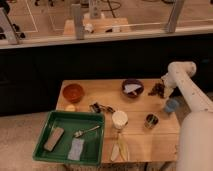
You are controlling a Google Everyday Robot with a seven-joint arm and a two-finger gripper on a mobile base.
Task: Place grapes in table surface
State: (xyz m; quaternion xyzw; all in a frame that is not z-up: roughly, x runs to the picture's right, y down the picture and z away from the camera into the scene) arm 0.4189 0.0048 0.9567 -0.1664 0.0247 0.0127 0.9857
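The grapes (157,90) are a small dark lumpy bunch at the far right edge of the light tan table surface (135,140), just right of the dark bowl. They look to be at or just above the tabletop. My gripper (163,88) is right at the bunch, at the end of the white arm (181,74), which reaches in from the right. The gripper's tips are hard to make out.
A dark bowl with a white piece (132,88), an orange bowl (73,92), a blue cup (171,105), a small dark metallic cup (151,120) and a white cup (119,120) stand on the table. A green tray (70,136) lies at the front left. A dark wall runs behind.
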